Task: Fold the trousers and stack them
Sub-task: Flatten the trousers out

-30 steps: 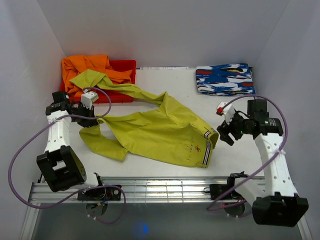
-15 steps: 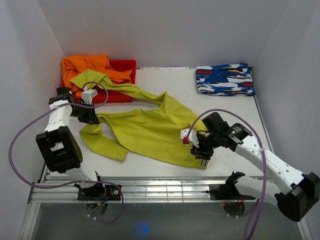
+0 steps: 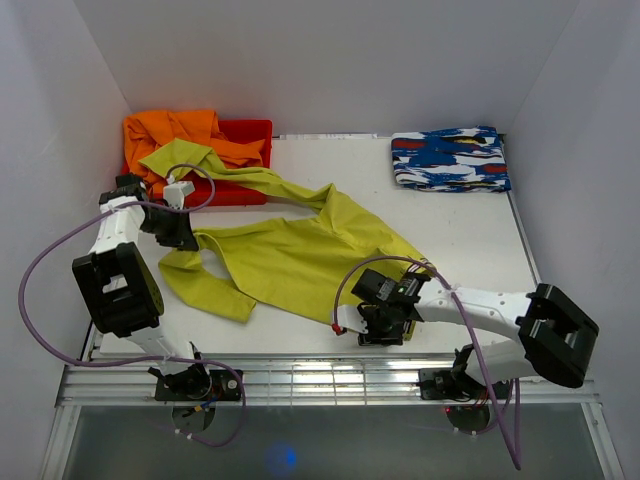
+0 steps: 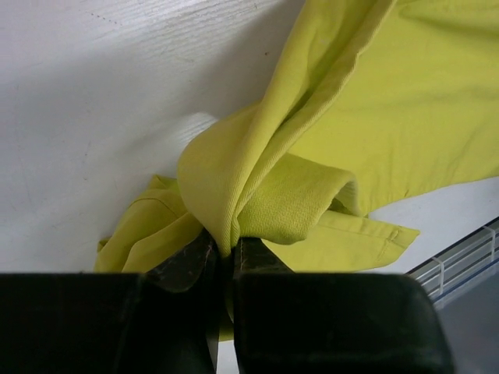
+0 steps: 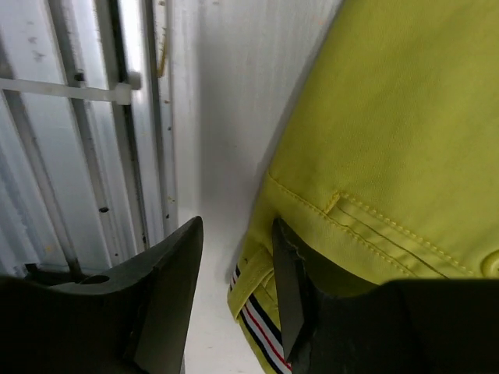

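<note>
From above this is hidden: the left gripper [image 4: 226, 243] clenches a fold of the trousers [image 4: 390, 101]; the right gripper [image 5: 235, 234] is closing at their waistband [image 5: 257, 331].

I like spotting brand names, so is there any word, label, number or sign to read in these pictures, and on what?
None: no view shows readable text.
The bright yellow-green cloth trousers carry only plain stripes on their striped waistband.
The blue, white and red patterned cloth bears blotches, no letters.
</note>
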Available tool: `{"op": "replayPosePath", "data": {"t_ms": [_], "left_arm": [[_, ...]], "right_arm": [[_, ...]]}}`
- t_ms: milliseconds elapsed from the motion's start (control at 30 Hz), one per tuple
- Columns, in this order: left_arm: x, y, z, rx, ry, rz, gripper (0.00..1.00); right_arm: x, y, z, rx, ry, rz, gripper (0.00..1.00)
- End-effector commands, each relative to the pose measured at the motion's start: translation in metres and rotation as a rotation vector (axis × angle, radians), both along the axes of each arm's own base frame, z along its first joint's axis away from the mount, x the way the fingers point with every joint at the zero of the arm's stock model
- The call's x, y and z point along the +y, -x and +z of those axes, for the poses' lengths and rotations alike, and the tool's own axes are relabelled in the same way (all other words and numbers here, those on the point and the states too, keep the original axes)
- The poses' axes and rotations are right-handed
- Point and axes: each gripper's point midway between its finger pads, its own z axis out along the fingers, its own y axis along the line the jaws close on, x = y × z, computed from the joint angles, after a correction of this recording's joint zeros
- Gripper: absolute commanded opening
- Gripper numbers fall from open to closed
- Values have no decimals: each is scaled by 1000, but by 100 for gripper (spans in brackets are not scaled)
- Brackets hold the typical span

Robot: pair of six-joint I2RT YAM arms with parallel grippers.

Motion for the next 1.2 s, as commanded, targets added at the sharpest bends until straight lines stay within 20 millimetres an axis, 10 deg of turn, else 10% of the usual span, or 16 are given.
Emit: {"op": "replayPosePath", "data": {"t_ms": [0,200,267,367,567,800,1000,1167], "left_arm": [[0,-10,11,-34,2,-2,20],[1,-9,7,-37,-3,-3,29],[3,-9,5,-39,-10,-5,30],[9,-11,9,-59,-23,2,20],[19,-24,69,-279,-76,-15,0],[13,-30,168,-648,-193,-95,0],[15,-72,200,-761,-177,-101,0],[-33,-70,205,-716,-11,-285,0]], "right_arm": [[2,-20,-15,-94,34,-75,47],[-11,-40,-40,-199,107,-124,39],[-16,-44,-44,-223,138,-140,10],[-10,-49,-32,-245,109,-148,8],[20,-66,67,-204,-152,-195,8],[15,-85,193,-431,-487,-171,8],[-21,-121,235,-590,-492,-366,8],[-73,-137,265,-737,-490,-545,8]]}}
